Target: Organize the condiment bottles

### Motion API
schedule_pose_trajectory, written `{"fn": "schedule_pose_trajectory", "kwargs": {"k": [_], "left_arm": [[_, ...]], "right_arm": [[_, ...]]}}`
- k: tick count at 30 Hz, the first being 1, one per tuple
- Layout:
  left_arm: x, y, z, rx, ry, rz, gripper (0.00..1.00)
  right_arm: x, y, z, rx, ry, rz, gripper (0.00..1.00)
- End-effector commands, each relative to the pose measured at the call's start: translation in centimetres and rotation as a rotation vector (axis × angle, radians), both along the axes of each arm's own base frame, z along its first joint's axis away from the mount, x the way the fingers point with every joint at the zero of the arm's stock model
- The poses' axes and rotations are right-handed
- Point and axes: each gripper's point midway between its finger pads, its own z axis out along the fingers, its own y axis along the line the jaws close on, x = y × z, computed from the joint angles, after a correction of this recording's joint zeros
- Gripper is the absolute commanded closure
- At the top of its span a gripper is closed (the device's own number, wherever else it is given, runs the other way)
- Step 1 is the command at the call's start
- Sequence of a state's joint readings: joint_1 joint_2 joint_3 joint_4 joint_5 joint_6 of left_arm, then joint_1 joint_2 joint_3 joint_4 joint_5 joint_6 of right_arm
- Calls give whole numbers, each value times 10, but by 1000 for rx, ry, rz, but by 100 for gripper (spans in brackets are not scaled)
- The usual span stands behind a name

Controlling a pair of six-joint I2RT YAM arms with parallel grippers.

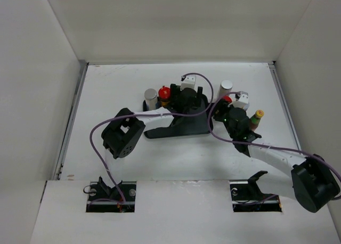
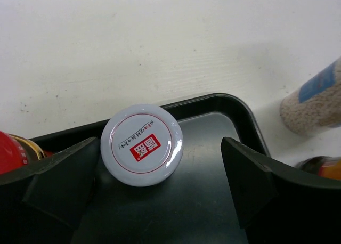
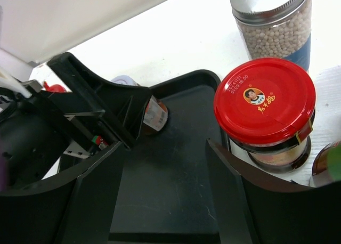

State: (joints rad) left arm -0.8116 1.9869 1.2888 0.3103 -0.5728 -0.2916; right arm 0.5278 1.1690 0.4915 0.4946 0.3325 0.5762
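Well, a white-lidded jar [image 2: 141, 145] stands in the tray [image 2: 213, 98], between the released left gripper [image 2: 161, 148] fingers. The right gripper [image 3: 165, 145] gapes empty, a red-capped jar [image 3: 265, 100] at its two o'clock.

Red-lidded jar [image 3: 265, 100] — black tray [image 3: 176, 164].

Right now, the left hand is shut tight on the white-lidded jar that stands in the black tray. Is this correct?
Not quite. The left hand is open, its fingers apart on either side of the white-lidded jar; the jar does stand in the black tray. The left wrist view shows it.
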Motion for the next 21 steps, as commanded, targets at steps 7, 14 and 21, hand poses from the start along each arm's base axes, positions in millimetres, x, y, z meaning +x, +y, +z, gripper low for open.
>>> {"fn": "schedule_pose_trajectory", "kwargs": {"k": [7, 14, 21], "left_arm": [[-31, -9, 160, -285, -259, -48, 0], [-69, 4, 200, -353, -319, -124, 7], [-141, 24, 152, -356, -237, -245, 49]], "right_arm": [[-15, 7, 57, 80, -158, 46, 56], [-20, 9, 74, 81, -160, 75, 78], [-10, -16, 72, -58, -44, -12, 71]]}}
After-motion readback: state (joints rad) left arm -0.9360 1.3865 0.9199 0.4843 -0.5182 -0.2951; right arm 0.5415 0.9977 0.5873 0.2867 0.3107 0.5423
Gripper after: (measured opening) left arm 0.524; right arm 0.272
